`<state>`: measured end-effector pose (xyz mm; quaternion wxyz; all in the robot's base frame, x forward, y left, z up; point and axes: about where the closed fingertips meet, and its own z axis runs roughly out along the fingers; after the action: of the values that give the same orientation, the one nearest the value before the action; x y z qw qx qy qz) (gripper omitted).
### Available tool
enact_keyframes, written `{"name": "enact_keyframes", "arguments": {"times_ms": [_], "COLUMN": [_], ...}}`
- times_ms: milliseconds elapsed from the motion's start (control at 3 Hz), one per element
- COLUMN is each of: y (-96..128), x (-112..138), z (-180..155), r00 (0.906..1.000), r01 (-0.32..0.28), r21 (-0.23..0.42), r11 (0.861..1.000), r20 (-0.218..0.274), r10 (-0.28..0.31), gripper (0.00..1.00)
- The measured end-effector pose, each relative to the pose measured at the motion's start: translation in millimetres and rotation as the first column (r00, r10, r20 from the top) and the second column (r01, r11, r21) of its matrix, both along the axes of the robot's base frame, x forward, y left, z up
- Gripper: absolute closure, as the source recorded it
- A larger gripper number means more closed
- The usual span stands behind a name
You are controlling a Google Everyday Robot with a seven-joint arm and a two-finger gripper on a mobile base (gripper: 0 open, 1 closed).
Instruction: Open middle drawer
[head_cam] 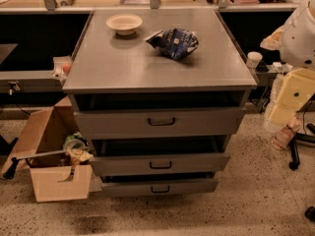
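Observation:
The grey metal cabinet [157,58] has three drawers stacked in its front. The middle drawer [160,163] has a medium-height front panel with a small dark loop handle [161,165]. It stands pulled out a little, with a dark gap above its front. The taller top drawer [160,122] and the thin bottom drawer [160,187] also stand slightly out. My arm [295,82], white and yellowish, hangs at the right edge. My gripper [283,135] points down beside the cabinet's right side, well clear of the handles and holding nothing I can see.
A white bowl [124,22] and a blue chip bag [173,42] lie on the cabinet top. An open cardboard box [51,166] with clutter stands on the floor to the left. Dark chair legs [298,154] stand at the right. A white cup [254,59] sits behind the right corner.

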<state>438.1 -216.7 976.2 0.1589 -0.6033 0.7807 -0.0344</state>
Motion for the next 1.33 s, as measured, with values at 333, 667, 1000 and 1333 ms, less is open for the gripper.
{"name": "enact_keyframes", "arguments": {"times_ms": [333, 667, 1000, 1333], "y": [0.0, 4.9, 25.2, 58.1], "x": [0.0, -5.5, -15.5, -40.0], "z": [-0.1, -34.9, -111.0, -237.6], "r00": [1.0000, 0.9986, 0.9860, 0.9537], "r01": [0.000, -0.046, -0.155, -0.232], "r21": [0.000, -0.005, 0.044, 0.118], "r11": [1.000, 0.999, 0.987, 0.966], "r20": [0.000, -0.028, -0.055, -0.168], "r10": [0.000, 0.046, 0.158, 0.250], "gripper": [0.00, 0.00, 0.00, 0.00]}}
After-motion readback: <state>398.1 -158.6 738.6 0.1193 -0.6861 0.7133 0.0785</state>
